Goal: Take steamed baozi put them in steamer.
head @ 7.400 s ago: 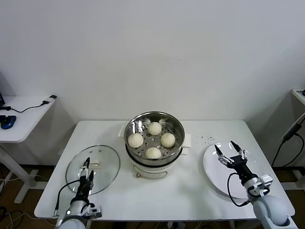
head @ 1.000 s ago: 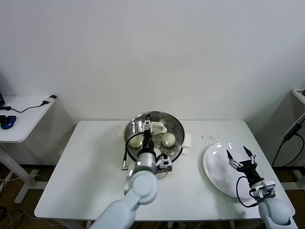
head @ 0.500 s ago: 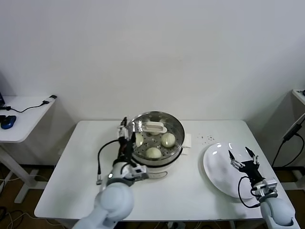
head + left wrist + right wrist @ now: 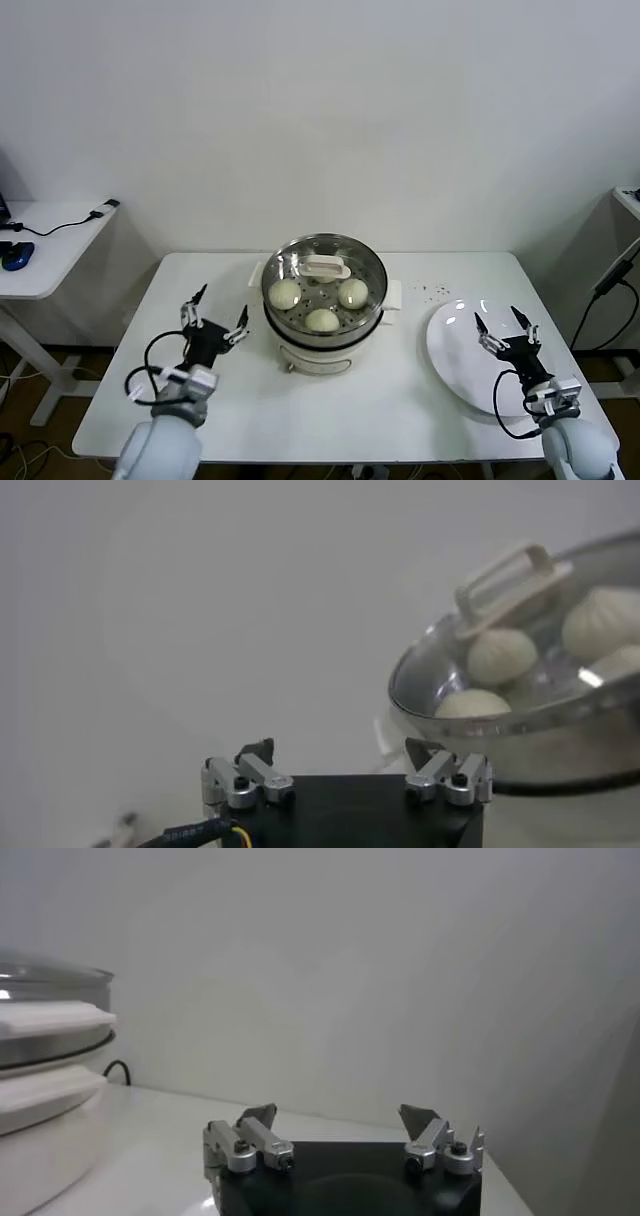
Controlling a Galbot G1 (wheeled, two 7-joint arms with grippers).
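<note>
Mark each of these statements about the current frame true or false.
1. The glass lid sits on the steamer. True.
2. The left pincer holds a baozi. False: it is open and empty, left of the steamer.
3. The right pincer hovers over the plate, open. True.
4. A baozi lies on the plate. False: the plate is bare; three baozi are visible under the lid.

Steel steamer (image 4: 323, 300) mid-table, lid on, w/ cream baozi (image 4: 322, 320) visible inside.
</note>
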